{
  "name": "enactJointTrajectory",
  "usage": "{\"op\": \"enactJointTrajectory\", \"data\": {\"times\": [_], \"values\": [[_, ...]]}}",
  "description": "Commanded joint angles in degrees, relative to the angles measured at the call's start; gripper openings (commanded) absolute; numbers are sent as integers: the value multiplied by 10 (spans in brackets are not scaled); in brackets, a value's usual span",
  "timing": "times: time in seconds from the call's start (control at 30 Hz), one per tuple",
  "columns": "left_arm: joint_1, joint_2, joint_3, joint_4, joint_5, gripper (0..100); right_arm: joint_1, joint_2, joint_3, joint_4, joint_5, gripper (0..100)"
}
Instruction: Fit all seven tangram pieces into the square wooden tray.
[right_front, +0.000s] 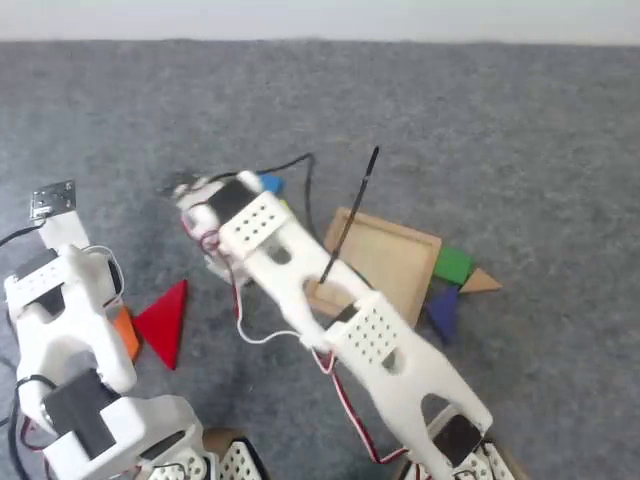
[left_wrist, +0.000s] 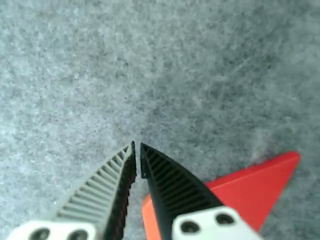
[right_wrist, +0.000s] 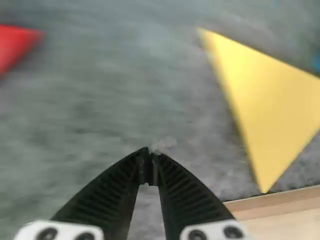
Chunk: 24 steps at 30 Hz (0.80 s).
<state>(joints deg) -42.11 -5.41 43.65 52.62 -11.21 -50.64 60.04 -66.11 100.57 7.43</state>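
The square wooden tray (right_front: 392, 262) lies on the grey carpet, partly under my right arm (right_front: 300, 280), which stretches across it. My right gripper (right_wrist: 150, 154) is shut and empty, just over bare carpet beside a yellow triangle (right_wrist: 265, 107) and a tray corner (right_wrist: 280, 210). A red triangle (right_front: 165, 320) lies left of the tray, with an orange piece (right_front: 126, 335) next to it. My left gripper (left_wrist: 137, 147) is shut and empty above the orange piece (left_wrist: 150, 220), the red triangle (left_wrist: 255, 187) beside it. A blue piece (right_front: 270, 183) peeks out behind the right arm.
A green piece (right_front: 453, 265), a tan triangle (right_front: 481, 282) and a dark blue piece (right_front: 443, 310) lie against the tray's right side. A black cable (right_front: 350, 215) crosses above the tray. Open carpet spreads behind and to the right.
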Motion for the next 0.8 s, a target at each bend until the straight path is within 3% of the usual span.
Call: {"op": "enactJointTrajectory", "data": {"times": [0.0, 0.13, 0.27, 0.43, 0.77], "values": [[-18, -4, -29, 3, 5, 13, 59, -87, -16, 22, 6, 9], [-23, -4, -17, -3, 5, 13, 162, -107, -16, 19, 7, 9], [-21, -5, -14, -4, 5, 13, 205, -73, -5, 10, 7, 9], [-23, -5, -15, -5, 5, 13, 178, 7, -8, -28, 19, 9], [-21, -5, -15, -5, 4, 13, 66, 53, -71, 21, 51, 9]]}}
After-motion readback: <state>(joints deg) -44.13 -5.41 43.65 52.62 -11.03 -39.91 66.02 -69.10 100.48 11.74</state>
